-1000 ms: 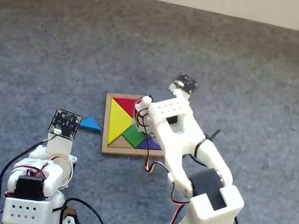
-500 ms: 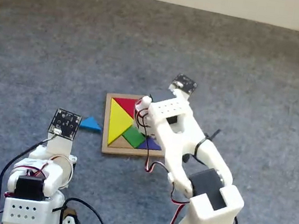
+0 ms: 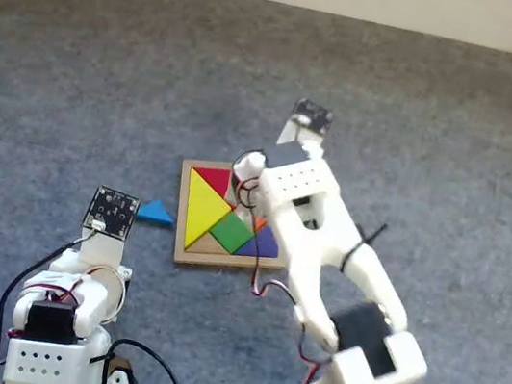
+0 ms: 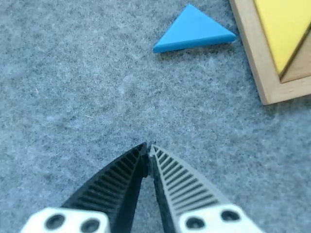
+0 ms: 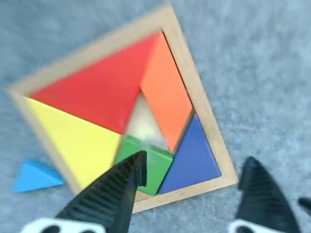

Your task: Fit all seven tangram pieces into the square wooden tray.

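The square wooden tray [image 3: 184, 208] lies mid-table, holding red [image 5: 102, 90], yellow [image 5: 80, 143], orange [image 5: 165, 94], green [image 5: 155, 167] and dark blue [image 5: 194, 155] pieces. A pale triangular patch [image 5: 143, 124] sits between them; whether it is a piece or bare floor I cannot tell. A light blue triangle [image 3: 156, 213] lies on the carpet just left of the tray, also visible as the blue triangle [image 4: 194, 30] ahead of my left gripper [image 4: 147, 148], which is shut and empty. My right gripper [image 5: 194, 170] hangs open above the tray's near edge, holding nothing.
Grey carpet [image 3: 79, 76] covers the table all around. The right arm [image 3: 299, 199] stretches over the tray's right half in the high view. The left arm [image 3: 73, 300] rests at the near left. A bare wooden corner [image 4: 296, 73] of the tray floor shows beside the yellow piece.
The right arm has risen and stretched farther from its base, over the tray. The orange piece now shows in the tray. The left arm has stayed still.
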Motion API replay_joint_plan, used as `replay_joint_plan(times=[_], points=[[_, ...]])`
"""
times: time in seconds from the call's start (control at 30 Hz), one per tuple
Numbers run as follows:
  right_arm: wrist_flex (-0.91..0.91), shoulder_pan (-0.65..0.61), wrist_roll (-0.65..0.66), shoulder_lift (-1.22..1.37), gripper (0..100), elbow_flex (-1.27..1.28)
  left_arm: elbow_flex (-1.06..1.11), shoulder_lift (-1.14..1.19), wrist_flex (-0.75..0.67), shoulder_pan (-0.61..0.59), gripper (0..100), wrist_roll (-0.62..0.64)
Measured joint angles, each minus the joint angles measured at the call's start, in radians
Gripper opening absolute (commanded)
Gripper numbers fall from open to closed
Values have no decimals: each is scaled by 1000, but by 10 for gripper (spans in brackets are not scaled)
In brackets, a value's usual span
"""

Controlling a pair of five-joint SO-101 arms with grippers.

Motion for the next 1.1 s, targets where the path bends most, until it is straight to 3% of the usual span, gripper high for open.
replay_joint_plan(times=[0.5, 0.67, 1.1], points=[[8, 121, 6, -666, 192, 350, 0, 0, 0, 0, 36, 0], [8, 195, 75, -862, 192, 493, 0, 0, 0, 0, 36, 0], [8, 292, 140, -1178, 190, 792, 0, 0, 0, 0, 36, 0]])
